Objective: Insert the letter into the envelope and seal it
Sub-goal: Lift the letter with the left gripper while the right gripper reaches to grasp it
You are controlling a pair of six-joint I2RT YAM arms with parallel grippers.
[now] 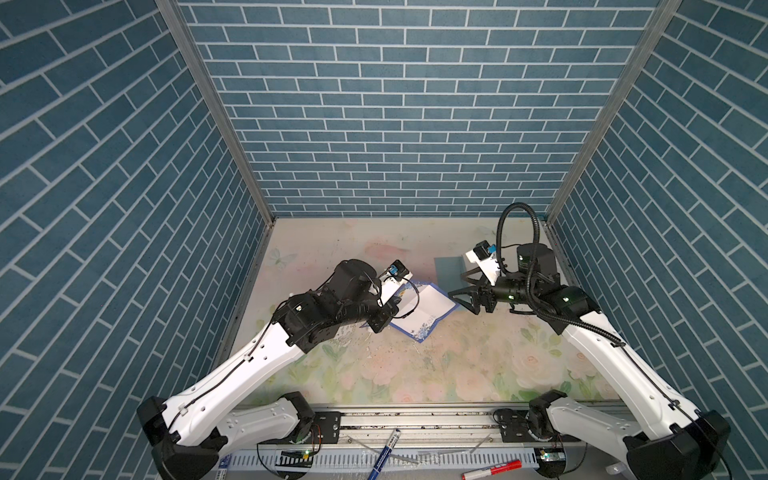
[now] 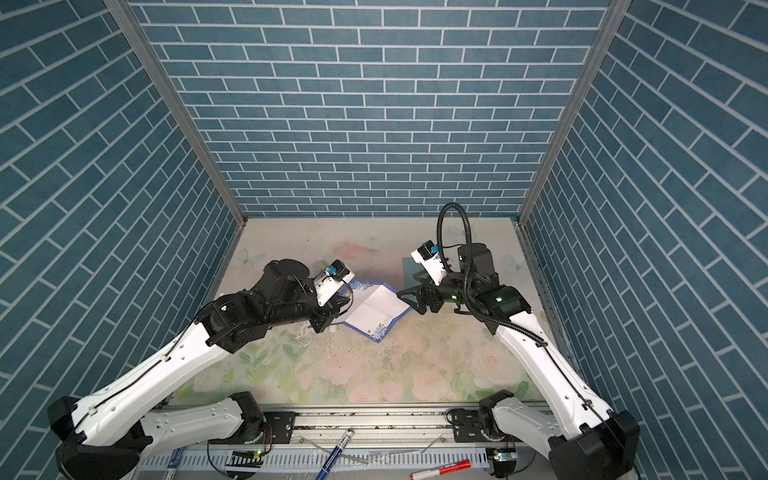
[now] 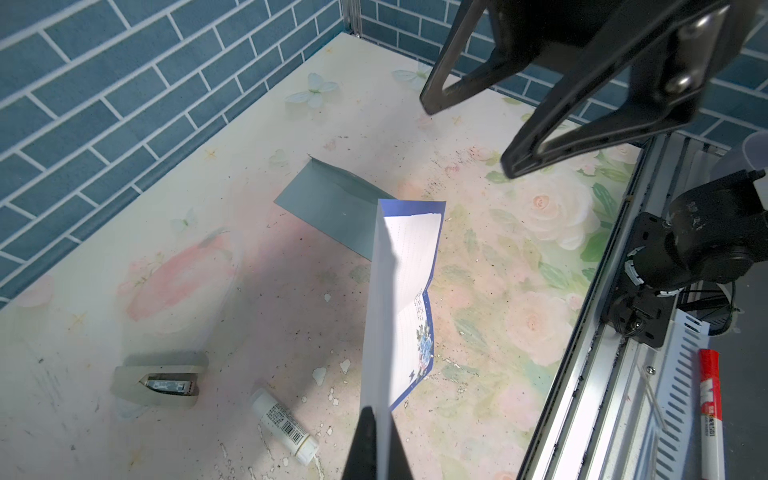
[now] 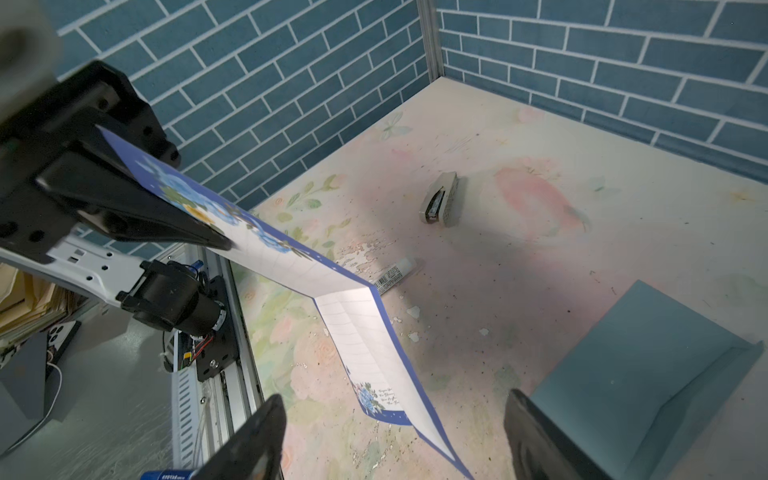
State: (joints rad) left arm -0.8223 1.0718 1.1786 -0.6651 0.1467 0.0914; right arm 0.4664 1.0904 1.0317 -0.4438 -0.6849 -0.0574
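The letter is a white sheet with a dark blue border and blue flowers, bent along a crease. My left gripper is shut on one flowered end of it and holds it edge-up above the table. My right gripper is open. The letter's free end lies between its fingers without touching either. The teal envelope lies flat just beyond the right gripper, its flap raised.
A grey stapler and a white glue stick lie on the flowered table under the left arm. A red marker and a blue pen rest on the front rail. Brick-patterned walls enclose three sides.
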